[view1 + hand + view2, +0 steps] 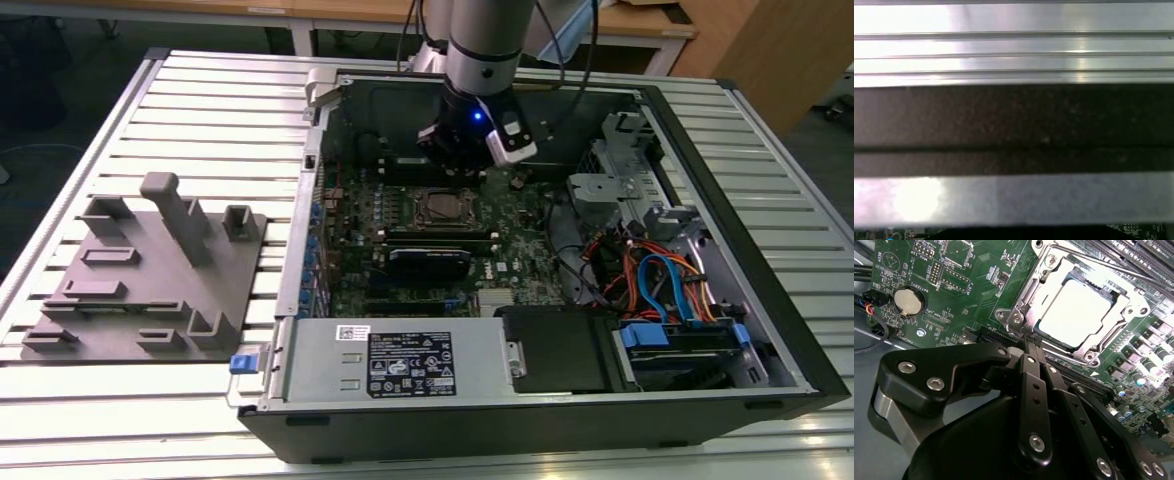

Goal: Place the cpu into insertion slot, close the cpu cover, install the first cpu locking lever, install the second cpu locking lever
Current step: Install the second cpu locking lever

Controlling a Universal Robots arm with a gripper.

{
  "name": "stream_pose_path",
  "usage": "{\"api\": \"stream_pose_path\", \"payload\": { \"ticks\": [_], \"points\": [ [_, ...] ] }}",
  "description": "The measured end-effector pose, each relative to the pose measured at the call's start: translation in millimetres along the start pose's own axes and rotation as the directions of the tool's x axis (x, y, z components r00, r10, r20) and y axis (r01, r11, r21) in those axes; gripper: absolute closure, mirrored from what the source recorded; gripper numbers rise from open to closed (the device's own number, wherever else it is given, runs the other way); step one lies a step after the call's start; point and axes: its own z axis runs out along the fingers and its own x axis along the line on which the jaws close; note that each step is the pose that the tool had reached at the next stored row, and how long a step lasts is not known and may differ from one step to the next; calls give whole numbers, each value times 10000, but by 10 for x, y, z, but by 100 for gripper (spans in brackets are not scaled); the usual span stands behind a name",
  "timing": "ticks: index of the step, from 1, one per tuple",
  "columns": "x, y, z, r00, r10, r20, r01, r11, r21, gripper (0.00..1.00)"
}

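The cpu [1079, 312] lies flat in the insertion slot [441, 207] on the green motherboard, its silver-grey top facing up. The cpu cover [1041, 290], a silver frame, lies down around the chip's edges. A thin metal lever rod [1119, 274] runs along the socket's far side. In the second wrist view my gripper [1030, 346] is shut, with nothing between its black fingers [1033, 390]. Their tips hover just off a corner of the socket. In the exterior view the gripper [461, 165] hangs inside the open computer case, just behind the socket.
A coin battery [905, 299] sits on the board beside the socket. A black card [430, 262], a power supply [400, 360] and coloured cables [661, 280] fill the case. A grey fixture [147, 270] stands on the slatted table [200, 120] at the exterior view's left. The first wrist view faces the case wall [1014, 120].
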Motion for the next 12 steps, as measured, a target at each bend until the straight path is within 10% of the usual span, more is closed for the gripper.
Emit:
{"api": "stream_pose_path", "payload": {
  "ticks": [12],
  "points": [
    [-2, -63, -5, 10000, 1, -1, -1, 10000, 4, 90]
  ]
}}
